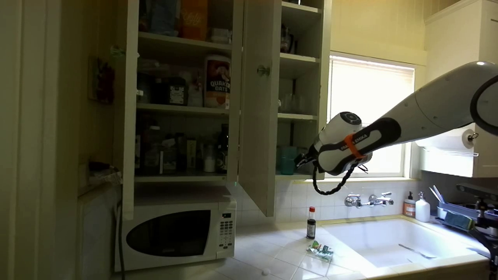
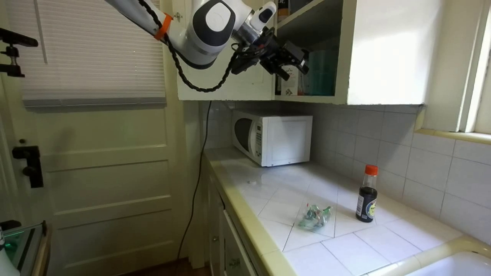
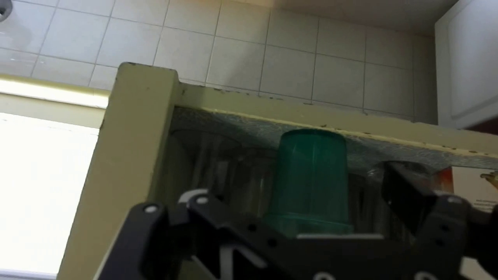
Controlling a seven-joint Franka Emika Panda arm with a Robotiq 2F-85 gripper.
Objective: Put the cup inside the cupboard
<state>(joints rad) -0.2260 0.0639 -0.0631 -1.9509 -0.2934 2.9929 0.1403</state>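
Because the green cup (image 3: 313, 175) stands upright inside the cupboard (image 2: 387, 53), near the front edge of its lowest shelf (image 3: 249, 130), the task looks all but finished. The pincer (image 2: 294, 72) has its jaws spread apart at the cupboard's mouth, holding nothing, with gaps either side of the cup in the wrist view. A crooked retreat could catch the rim and tip the cup out of the cupboard; a sideways swing could strike the cupboard's frame (image 3: 130, 136); a push inward might jostle the clear glassware (image 3: 253, 182) around the cup. By count: inside the cupboard, one green cup as far as shows, one white box (image 2: 289, 82), one oats canister (image 1: 217, 81), glassware too dim to number; lower than the cupboard, one microwave (image 2: 287, 134), one red-capped bottle (image 2: 367, 203) and one crumpled wrapper (image 2: 314, 217), all on the bench (image 2: 356, 249).
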